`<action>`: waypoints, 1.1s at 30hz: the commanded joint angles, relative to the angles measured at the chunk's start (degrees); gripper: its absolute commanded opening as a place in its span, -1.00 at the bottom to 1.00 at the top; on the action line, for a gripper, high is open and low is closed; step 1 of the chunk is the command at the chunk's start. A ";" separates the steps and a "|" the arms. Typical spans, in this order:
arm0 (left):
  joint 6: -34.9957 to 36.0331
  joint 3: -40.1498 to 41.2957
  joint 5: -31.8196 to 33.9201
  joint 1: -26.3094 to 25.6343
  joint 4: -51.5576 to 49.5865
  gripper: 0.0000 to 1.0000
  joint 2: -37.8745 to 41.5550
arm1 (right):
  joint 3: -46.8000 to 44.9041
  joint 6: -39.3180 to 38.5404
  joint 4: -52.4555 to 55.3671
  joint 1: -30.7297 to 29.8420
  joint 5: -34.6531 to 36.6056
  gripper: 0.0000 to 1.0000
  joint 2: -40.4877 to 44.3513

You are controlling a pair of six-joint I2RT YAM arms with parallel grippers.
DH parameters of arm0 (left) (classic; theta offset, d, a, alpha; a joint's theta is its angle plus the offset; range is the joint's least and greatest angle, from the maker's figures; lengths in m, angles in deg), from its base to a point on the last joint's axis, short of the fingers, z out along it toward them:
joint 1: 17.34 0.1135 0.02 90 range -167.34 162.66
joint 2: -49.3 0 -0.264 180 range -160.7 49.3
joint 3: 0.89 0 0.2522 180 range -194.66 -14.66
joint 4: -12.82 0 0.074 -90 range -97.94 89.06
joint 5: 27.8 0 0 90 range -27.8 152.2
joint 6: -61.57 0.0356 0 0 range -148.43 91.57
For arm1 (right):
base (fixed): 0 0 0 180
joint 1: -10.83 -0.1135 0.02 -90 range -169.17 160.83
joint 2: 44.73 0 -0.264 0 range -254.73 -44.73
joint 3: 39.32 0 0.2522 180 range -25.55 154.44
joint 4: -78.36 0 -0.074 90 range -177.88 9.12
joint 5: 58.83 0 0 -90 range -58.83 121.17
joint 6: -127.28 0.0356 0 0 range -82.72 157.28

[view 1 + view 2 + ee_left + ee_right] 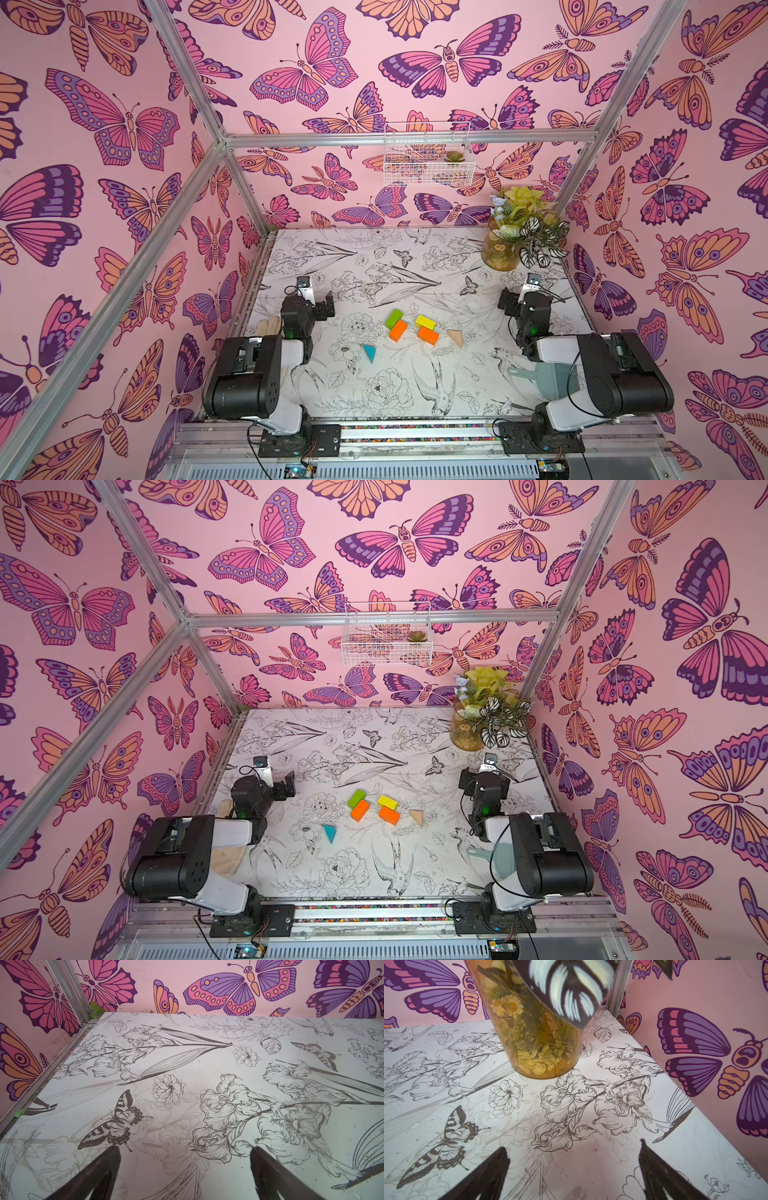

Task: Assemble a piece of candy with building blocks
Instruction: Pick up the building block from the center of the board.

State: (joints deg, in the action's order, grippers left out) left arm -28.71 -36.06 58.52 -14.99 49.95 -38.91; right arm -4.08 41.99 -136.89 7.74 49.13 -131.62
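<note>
Butterfly-papered walls (332,83) ringed the floral desk (374,257), where six building blocks (425,321) lay loose; both arms' jaws gaped wide, empty.

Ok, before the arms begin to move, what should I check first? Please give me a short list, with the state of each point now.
1. Left pincer open and empty: ok.
2. Right pincer open and empty: ok.
3. All six blocks in view on the table: ok. They are the green brick, yellow brick, orange bricks, tan triangle and teal triangle.
4. Bricks joined as one rectangle: not ok; they lie in two separate pairs.
5. Triangles at the ends: not ok; both lie apart from the bricks.
6. Vase clear of the blocks: ok; it stands in the far corner.
</note>
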 commanded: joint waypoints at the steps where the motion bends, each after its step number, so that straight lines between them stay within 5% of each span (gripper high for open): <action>1: -0.08 -0.13 -0.80 0.29 -0.45 1.00 0.00 | 0.15 0.74 0.24 0.28 0.00 0.98 0.85; 26: 0.10 -0.01 -1.18 0.38 0.01 1.00 0.17 | 0.07 0.82 0.18 0.23 0.06 0.98 0.93; 30: -1.30 -3.50 2.12 0.40 -13.24 1.00 8.60 | -0.46 0.86 0.46 0.30 0.99 0.99 4.13; 33: -5.16 -6.65 7.59 0.48 -24.24 1.00 20.12 | 2.57 2.25 13.98 0.57 2.72 0.98 14.60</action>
State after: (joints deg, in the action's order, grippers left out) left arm -30.37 -39.08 61.25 -14.97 35.66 -27.82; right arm -4.26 42.29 -132.04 7.76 49.70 -124.69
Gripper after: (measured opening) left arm 0.998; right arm 0.991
